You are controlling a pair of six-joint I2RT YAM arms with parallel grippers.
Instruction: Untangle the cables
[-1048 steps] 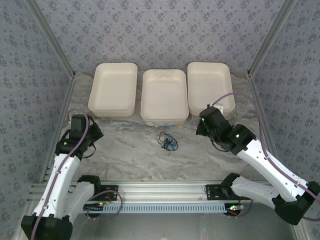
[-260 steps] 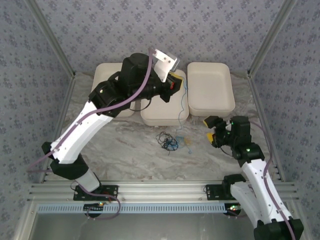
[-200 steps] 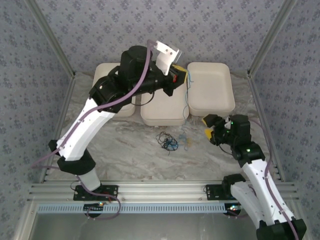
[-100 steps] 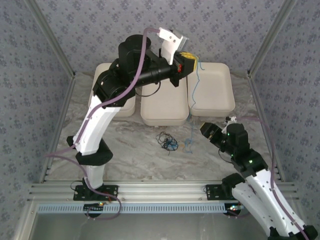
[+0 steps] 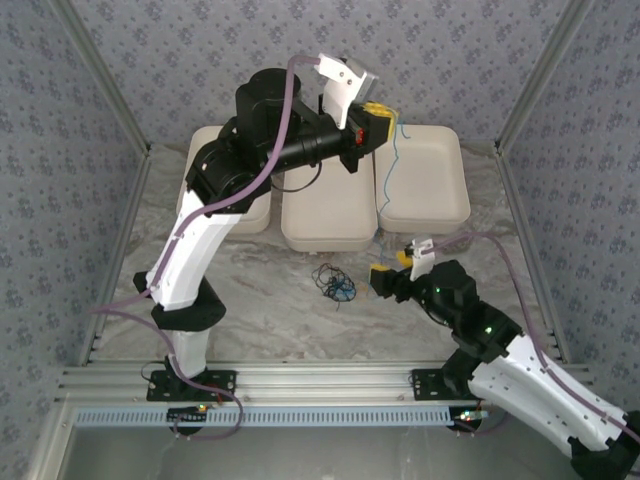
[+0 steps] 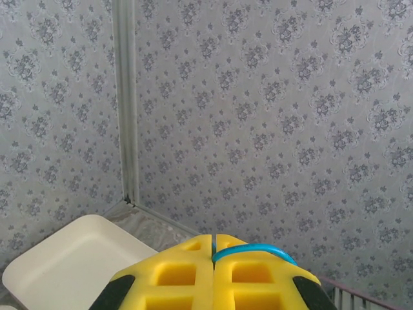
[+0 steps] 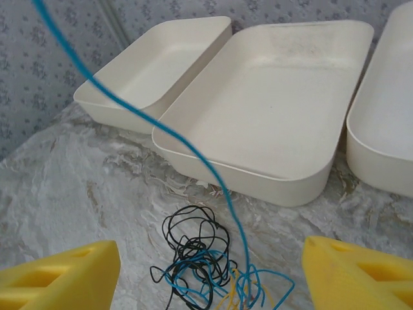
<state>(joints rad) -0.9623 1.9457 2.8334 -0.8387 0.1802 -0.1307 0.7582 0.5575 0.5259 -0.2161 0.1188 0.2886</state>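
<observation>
The cables lie in a small tangle [image 5: 335,283] of black, blue and yellow-tan strands on the marble tabletop, in front of the middle tray. One blue cable [image 5: 386,190] rises out of it to my left gripper [image 5: 376,124], held high over the trays. Up close, the left gripper [image 6: 213,248] is shut on the blue cable [image 6: 255,248], which loops over its yellow fingertips. My right gripper [image 5: 388,268] sits low, just right of the tangle, open. From the right wrist, the tangle [image 7: 197,258] lies between the spread fingertips of the right gripper [image 7: 210,278], and the blue cable [image 7: 161,139] runs up and left.
Three cream trays stand in a row at the back: left tray [image 5: 215,195], middle tray [image 5: 328,205], right tray [image 5: 430,175]. The raised left arm crosses over the left and middle trays. Patterned walls close off the sides and back.
The right arm has swung left and down to the tangle, and its jaws have widened. The left arm lifted the blue cable up and right, then held almost still.
</observation>
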